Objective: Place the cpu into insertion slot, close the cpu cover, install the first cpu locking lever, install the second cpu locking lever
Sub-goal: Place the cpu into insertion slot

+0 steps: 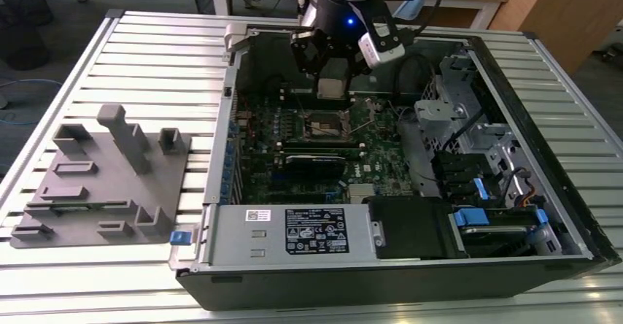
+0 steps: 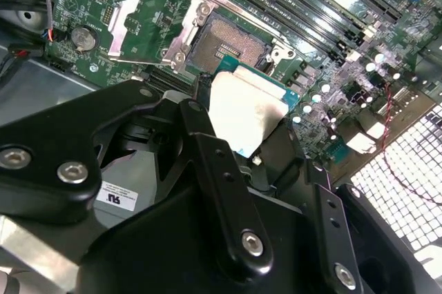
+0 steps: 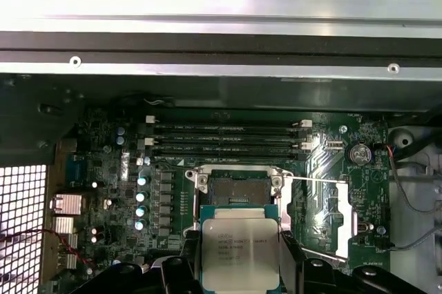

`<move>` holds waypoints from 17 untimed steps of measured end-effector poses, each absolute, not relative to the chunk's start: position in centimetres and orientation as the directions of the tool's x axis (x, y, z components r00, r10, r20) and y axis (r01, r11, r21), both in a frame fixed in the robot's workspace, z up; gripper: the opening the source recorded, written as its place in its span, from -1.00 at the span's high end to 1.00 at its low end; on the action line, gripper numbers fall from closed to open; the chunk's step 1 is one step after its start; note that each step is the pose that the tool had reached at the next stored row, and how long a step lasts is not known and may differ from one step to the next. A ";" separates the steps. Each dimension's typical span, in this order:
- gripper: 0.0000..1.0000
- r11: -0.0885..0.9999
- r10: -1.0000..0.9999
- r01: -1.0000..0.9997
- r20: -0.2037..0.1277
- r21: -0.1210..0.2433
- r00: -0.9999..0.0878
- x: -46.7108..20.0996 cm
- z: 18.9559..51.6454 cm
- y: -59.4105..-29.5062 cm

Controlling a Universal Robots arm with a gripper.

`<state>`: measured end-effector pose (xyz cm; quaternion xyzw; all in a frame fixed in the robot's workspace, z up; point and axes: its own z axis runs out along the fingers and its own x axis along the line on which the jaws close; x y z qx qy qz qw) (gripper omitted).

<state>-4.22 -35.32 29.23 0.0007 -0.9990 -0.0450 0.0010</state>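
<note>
The black two-finger gripper (image 1: 331, 79) hangs in the upper middle of the exterior view, inside the open black computer case (image 1: 389, 280). Its fingers (image 3: 185, 270) are closed only as far as the small square cpu with the dull silver-grey metal top (image 3: 239, 252) allows, and they pinch it on two opposite edges. I think it is held level and by the edges so that the underside is free to meet the socket. The cpu is in the air over the square dark insertion slot with silvery rim (image 3: 238, 192) on the green circuit board (image 1: 292, 149), apart from it and not yet seated. The thin silvery cpu cover with the large square cutout (image 2: 126, 12) lies swung open just beside the slot, so the socket is bare and has free room above. The long narrow black memory slots (image 3: 228, 139) run near one side of the slot. At the exterior view's left, a grey plastic fixture block (image 1: 98, 171) rests on the slatted metal table (image 1: 146, 39), well apart from the work
</note>
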 end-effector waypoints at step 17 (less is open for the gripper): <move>-0.07 0.984 0.156 0.155 0.002 0.090 -0.988 -4.2 29.0 -35.3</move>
